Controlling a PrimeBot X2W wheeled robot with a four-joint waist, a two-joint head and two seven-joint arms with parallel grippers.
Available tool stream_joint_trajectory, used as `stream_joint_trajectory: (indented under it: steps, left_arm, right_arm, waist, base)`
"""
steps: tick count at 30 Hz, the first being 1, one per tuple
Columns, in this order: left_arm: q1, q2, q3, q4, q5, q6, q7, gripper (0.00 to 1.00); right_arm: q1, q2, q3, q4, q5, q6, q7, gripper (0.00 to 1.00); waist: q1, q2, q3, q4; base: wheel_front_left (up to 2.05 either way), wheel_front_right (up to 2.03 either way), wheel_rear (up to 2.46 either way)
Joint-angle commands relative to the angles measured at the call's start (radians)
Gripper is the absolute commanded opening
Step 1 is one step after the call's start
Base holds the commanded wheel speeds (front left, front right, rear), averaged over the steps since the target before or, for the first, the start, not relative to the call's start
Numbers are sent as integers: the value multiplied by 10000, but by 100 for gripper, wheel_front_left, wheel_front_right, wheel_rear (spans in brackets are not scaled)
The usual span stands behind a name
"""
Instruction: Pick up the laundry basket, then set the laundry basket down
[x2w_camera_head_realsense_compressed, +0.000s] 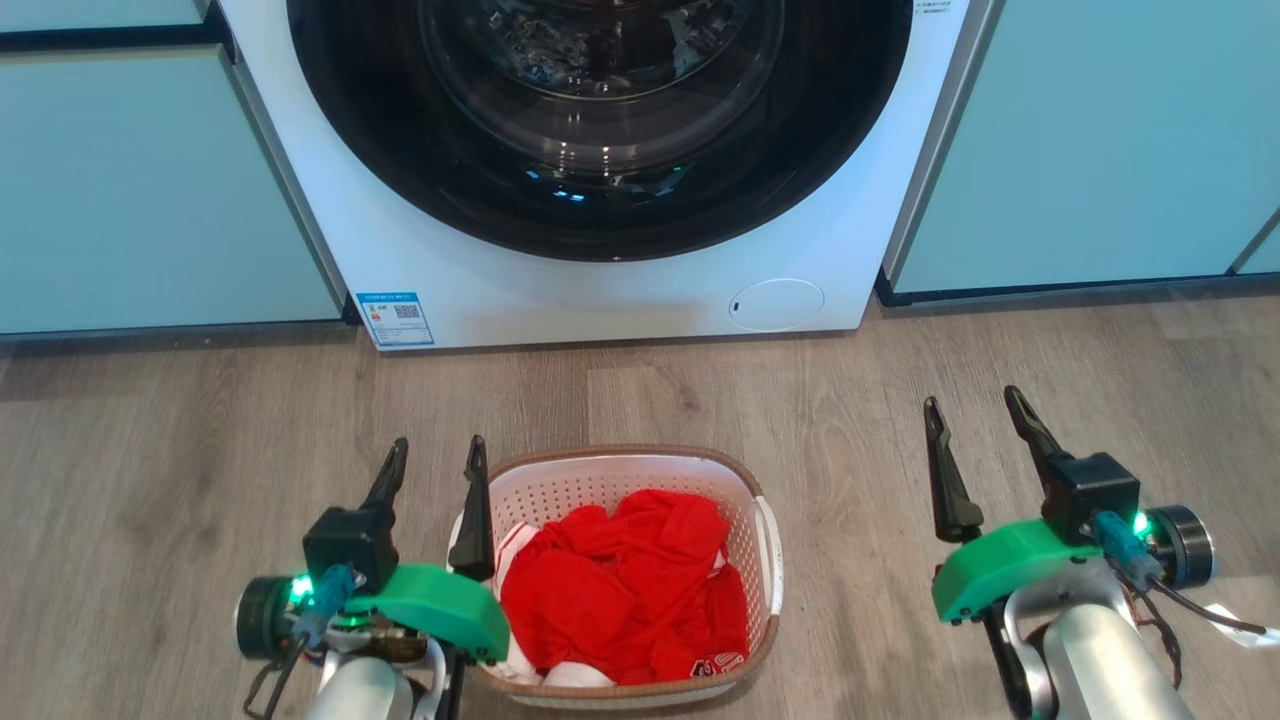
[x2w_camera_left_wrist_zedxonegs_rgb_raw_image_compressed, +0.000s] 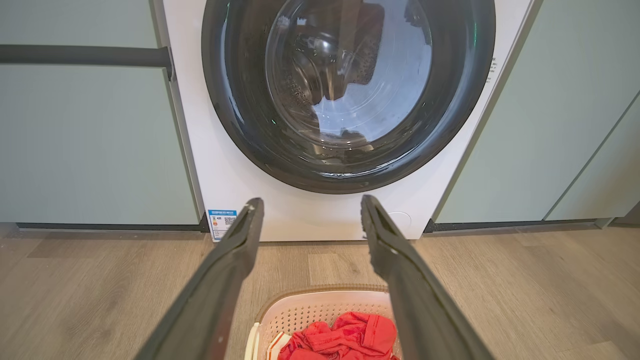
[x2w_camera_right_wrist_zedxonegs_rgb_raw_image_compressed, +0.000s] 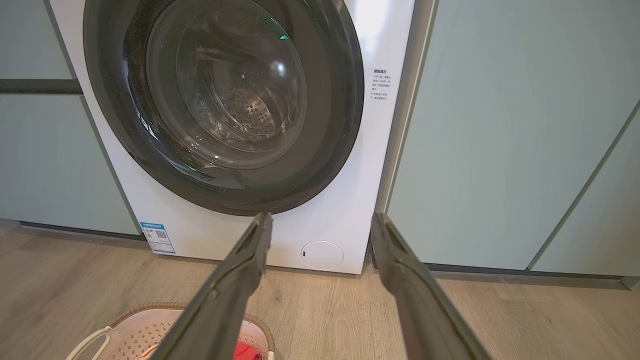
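Basket (x2w_camera_head_realsense_compressed: 600, 485) holding red clothes (x2w_camera_head_realsense_compressed: 620, 590) stands on floor (x2w_camera_head_realsense_compressed: 200, 450) near washer (x2w_camera_head_realsense_compressed: 560, 300). My left claw (x2w_camera_head_realsense_compressed: 438, 445), fingers parted, hangs at its left side; right claw (x2w_camera_head_realsense_compressed: 972, 398), also parted, well apart.

The laundry basket (x2w_camera_head_realsense_compressed: 620, 453) stands on the wooden floor (x2w_camera_head_realsense_compressed: 200, 450), near the robot and in front of a white washing machine (x2w_camera_head_realsense_compressed: 480, 290) with a dark round door. A heap of red clothes (x2w_camera_head_realsense_compressed: 620, 590) lies in the basket, with a little white cloth showing at its near edge. The left claw (x2w_camera_head_realsense_compressed: 438, 445) is at the basket's left side, its fingers spread apart and empty — the inner finger crosses the basket's left rim, though whether it touches is unclear. The right claw (x2w_camera_head_realsense_compressed: 972, 398) hangs over bare floor, well apart from the basket on the right, its fingers likewise spread with nothing between them. Pale green cabinets (x2w_camera_head_realsense_compressed: 150, 200) flank the machine.
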Motion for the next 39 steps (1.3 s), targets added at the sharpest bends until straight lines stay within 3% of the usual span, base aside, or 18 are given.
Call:
stream_joint_trajectory:
  steps: [1,26,39]
  left_arm:
    - [-502,-17,285,-286,55,-8,-53,100]
    - [-551,-18,251,-146,14,-31,-53,100]
    - [-1552,-18,312,1309,7,-63,-53,100]
  right_arm:
    - [-337,62,248,-287,48,71,-122,100]
    - [-418,63,302,-176,174,71,-122,100]
    - [-1272,64,468,756,73,71,-122,100]
  waist:
    - [0,0,5,2]
    - [0,0,258,23]
    - [0,0,2326,2]
  base:
    - [0,0,0]
    - [0,0,0]
    - [0,0,0]
